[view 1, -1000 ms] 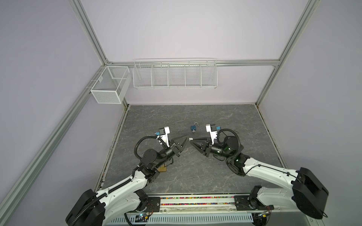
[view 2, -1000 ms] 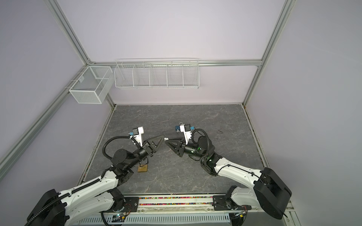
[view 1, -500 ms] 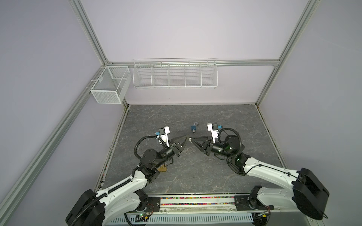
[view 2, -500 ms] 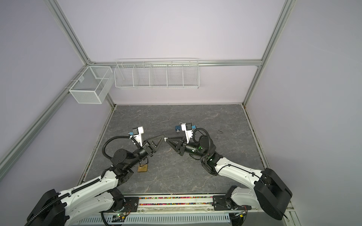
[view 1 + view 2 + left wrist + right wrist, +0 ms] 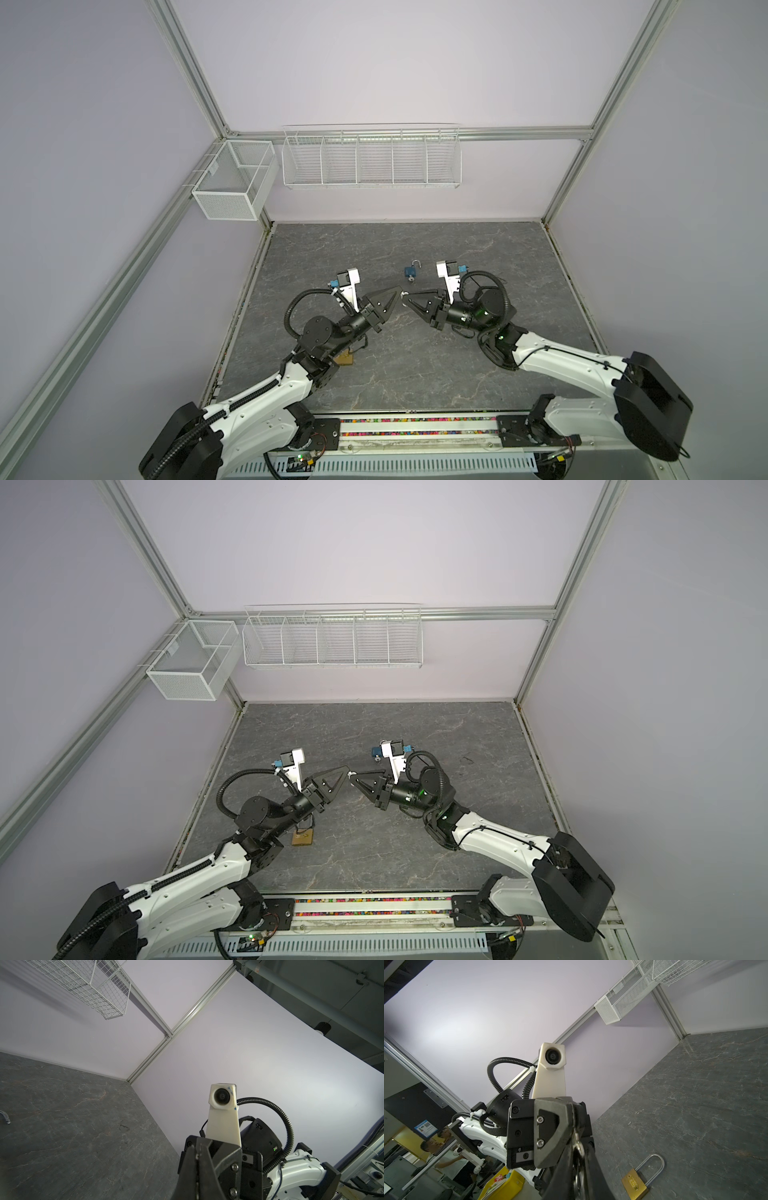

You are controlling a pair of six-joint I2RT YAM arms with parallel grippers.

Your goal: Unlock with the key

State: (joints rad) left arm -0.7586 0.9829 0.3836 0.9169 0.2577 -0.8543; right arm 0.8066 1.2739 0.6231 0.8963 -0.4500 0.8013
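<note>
left hand (image 5: 399,291): squeezed tight on the small silver key (image 5: 578,1146), held up high, maybe to pass it over | right hand (image 5: 407,296): narrow around that key, cannot tell if it grips | brass padlock with silver loop (image 5: 635,1183): flat on grey stone bench (image 5: 415,374) by left arm
</note>
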